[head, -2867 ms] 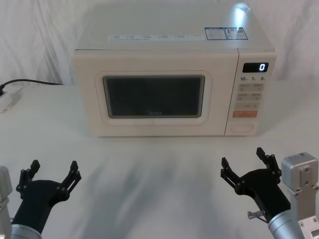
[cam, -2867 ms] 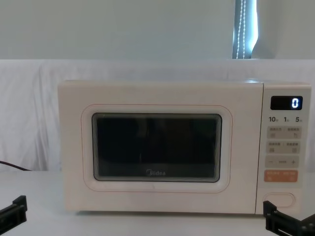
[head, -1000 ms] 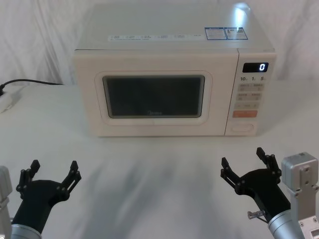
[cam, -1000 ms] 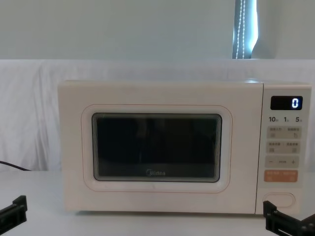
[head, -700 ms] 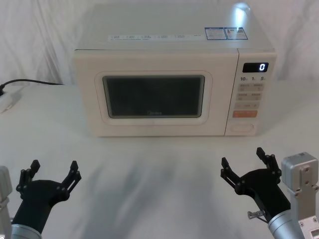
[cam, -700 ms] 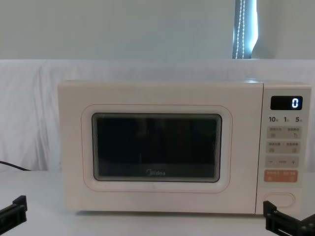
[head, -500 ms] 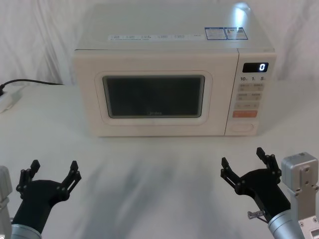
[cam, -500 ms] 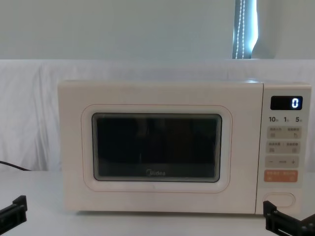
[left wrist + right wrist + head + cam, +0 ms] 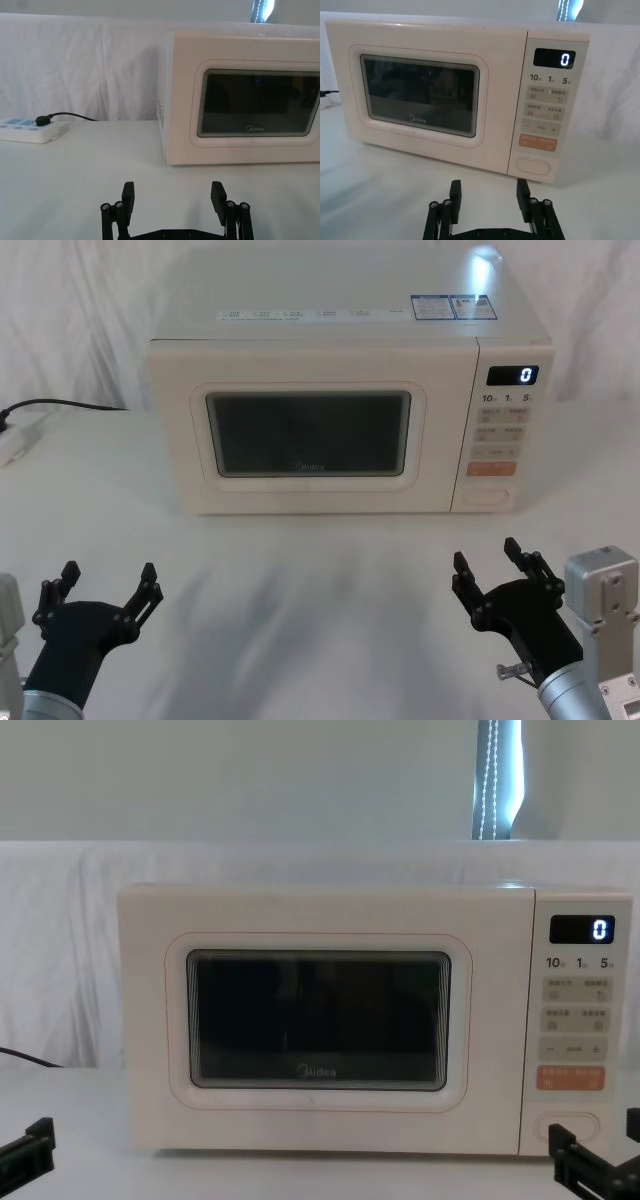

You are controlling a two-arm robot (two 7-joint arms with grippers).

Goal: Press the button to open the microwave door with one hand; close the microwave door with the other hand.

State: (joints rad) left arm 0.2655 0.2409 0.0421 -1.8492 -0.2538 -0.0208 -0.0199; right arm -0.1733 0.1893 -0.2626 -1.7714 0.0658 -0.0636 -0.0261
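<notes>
Microwave (image 9: pixel 330 390): back of the table, microwave door (image 9: pixel 310 435) shut.
Button (image 9: pixel 486 497): bottom of the panel, ahead of the right gripper (image 9: pixel 494 565), well apart.
Right gripper: fingers apart, low over the table.
Left gripper (image 9: pixel 108 585): fingers spread, parked near-left.

A bare white table carries everything. The cream-white boxy microwave (image 9: pixel 340 330) stands on it toward the back. A white power strip (image 9: pixel 27 131) with a black plug and cable lies well apart on the microwave's left.
</notes>
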